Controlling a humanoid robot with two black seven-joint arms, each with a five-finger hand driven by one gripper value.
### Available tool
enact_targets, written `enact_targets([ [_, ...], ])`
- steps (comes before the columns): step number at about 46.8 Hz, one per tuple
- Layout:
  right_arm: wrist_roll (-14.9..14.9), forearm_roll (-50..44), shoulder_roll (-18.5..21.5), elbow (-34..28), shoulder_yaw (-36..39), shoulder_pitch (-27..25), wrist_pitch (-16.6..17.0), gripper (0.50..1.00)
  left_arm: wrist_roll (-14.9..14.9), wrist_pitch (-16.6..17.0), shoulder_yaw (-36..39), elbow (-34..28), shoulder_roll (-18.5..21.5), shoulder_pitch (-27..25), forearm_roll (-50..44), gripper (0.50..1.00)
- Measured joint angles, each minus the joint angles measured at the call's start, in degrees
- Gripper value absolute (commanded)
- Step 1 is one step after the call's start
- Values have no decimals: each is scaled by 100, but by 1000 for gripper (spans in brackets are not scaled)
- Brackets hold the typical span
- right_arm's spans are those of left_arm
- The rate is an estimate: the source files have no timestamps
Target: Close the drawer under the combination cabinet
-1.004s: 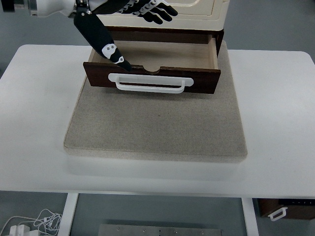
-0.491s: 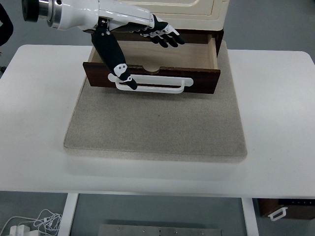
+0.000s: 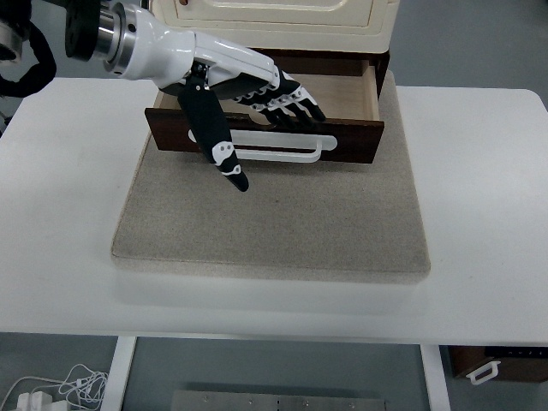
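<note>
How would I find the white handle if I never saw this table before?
Look for the grey mat on the white table; at its far end stands a cream cabinet. Under it, a dark brown drawer is pulled open. The handle is the long white bar across the drawer's front, partly behind the robot's left hand.

support: white table (image 3: 479, 188), near edge ran along 6 o'clock | directly on it: grey-beige mat (image 3: 274, 223), centred and reaching toward 12 o'clock | on the mat at 12 o'clock: cream cabinet (image 3: 282, 17) with its dark wooden drawer (image 3: 351, 141) pulled out toward 6 o'clock
</note>
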Motion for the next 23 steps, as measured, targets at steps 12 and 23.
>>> enact_targets([
  [12, 0, 0, 0, 0, 0, 0, 0, 952, 176, -1, 674, 10, -325, -106, -596, 1000],
  [23, 0, 0, 0, -3, 0, -2, 0, 952, 176, -1, 1081, 24, -568, -15, -583, 1000],
])
